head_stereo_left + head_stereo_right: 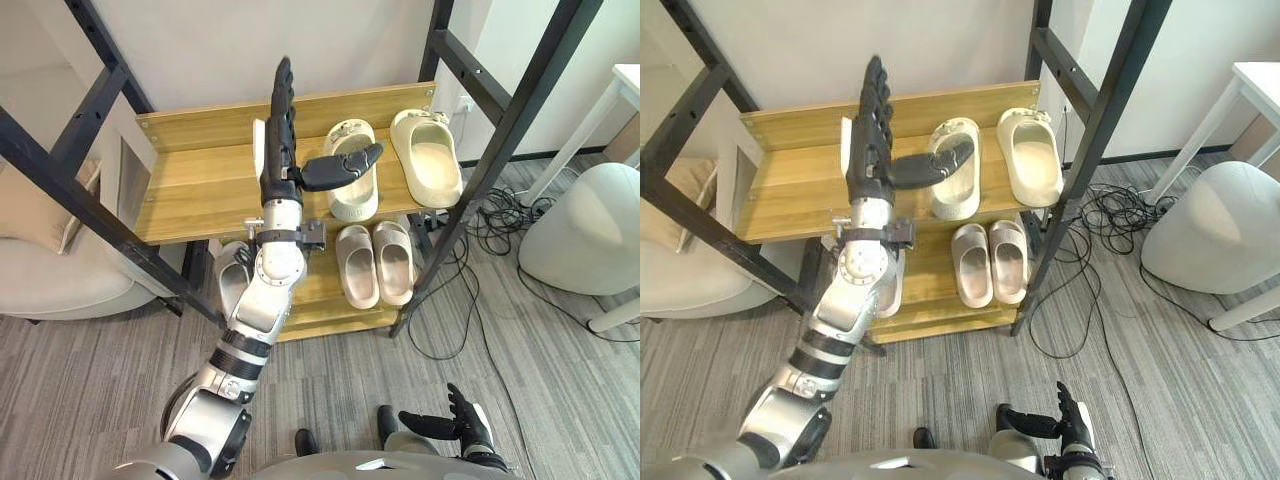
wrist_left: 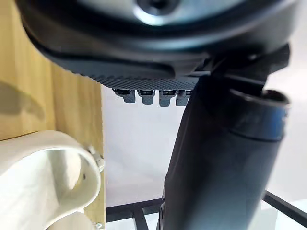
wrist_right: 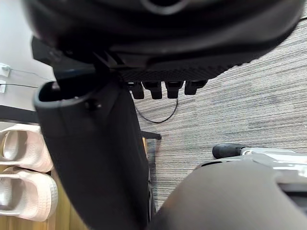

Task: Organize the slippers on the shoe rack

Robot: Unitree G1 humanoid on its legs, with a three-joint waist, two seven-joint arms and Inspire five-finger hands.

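1. All the slippers I can see are on the rack (image 1: 190,125). On the top shelf (image 1: 200,190), toward its right end, lie the left cream slipper (image 1: 352,203) and the right cream slipper (image 1: 430,160). Their toes point to the wall, with a gap between them, and they are not quite parallel.
2. On the lower shelf (image 1: 320,312) the beige pair (image 1: 357,268) sits side by side, touching and squared up. I judge that pair done.
3. A fifth slipper (image 1: 231,282) lies further left on the lower shelf, well apart from the pair.
4. The left robot hand (image 1: 280,150) is up over the top shelf, just left of the left cream slipper. Its fingers are straight and together, and its thumb juts sideways across that slipper. It holds nothing.
5. My reading is that a flat, edge-on hand like this suits nudging the slipper toward its mate, not picking it up.
6. The right robot hand (image 1: 458,418) hangs beside my body with its fingers loosely spread and nothing in it. It is idle, well clear of the rack.
7. I can't tell whether the thumb rests on the slipper or hovers above it. The left wrist view only shows the strap close beside it.
8. My own forearm covers much of the fifth slipper, so I can't say whether it has a mate. The frame bars cut off the lower shelf's left end.
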